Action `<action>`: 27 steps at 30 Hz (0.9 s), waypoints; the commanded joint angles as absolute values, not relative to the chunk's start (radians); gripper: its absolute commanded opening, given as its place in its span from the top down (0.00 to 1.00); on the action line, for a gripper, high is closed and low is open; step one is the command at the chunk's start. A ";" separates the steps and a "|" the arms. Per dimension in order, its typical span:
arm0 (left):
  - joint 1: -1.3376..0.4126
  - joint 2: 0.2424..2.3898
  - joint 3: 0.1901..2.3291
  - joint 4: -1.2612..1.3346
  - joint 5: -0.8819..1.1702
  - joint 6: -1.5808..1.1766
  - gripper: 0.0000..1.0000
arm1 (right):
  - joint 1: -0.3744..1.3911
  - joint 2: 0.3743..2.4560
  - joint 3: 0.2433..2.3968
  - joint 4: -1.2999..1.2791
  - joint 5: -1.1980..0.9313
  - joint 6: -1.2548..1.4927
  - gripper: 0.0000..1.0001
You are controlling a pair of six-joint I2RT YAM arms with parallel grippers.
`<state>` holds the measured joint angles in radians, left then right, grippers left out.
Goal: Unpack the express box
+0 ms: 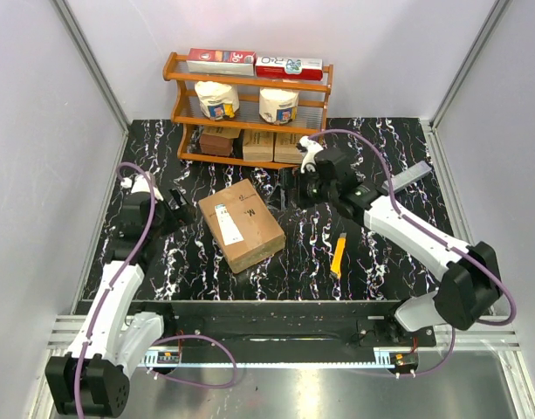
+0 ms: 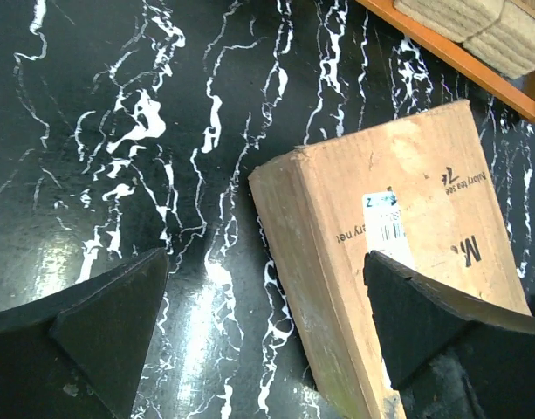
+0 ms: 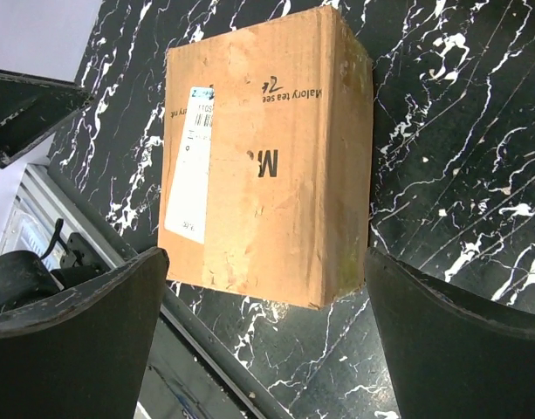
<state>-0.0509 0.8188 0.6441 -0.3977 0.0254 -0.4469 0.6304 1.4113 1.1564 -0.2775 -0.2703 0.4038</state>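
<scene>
The express box (image 1: 241, 224) lies shut and skewed in the middle of the black marble table (image 1: 380, 262), with a white label and black lettering on top. My left gripper (image 1: 174, 207) stands open just left of it. In the left wrist view the box (image 2: 407, 201) fills the right half, and its near corner lies between the spread fingers of that gripper (image 2: 265, 259). My right gripper (image 1: 295, 185) hovers open behind the box's far right corner. The right wrist view has the whole box (image 3: 267, 157) ahead of the wide-open gripper (image 3: 267, 255). Neither gripper touches it.
A yellow utility knife (image 1: 339, 255) lies right of the box. At the back stands a wooden shelf (image 1: 250, 83) with red packets (image 1: 222, 59) on top, two white rolls (image 1: 217, 99) and small brown cartons (image 1: 258, 146). A grey flat piece (image 1: 413, 179) lies far right.
</scene>
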 commanded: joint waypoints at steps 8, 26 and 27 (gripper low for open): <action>-0.044 0.966 0.707 -0.262 0.176 -0.506 0.01 | 0.747 1.509 1.261 -0.314 -0.106 0.318 0.00; -0.044 1.419 0.968 -0.080 0.118 -0.621 0.01 | 0.897 1.425 0.999 -0.430 0.178 0.414 0.00; -0.044 1.461 0.977 -0.072 0.112 -0.632 0.01 | 0.899 1.427 0.996 -0.426 0.182 0.420 0.00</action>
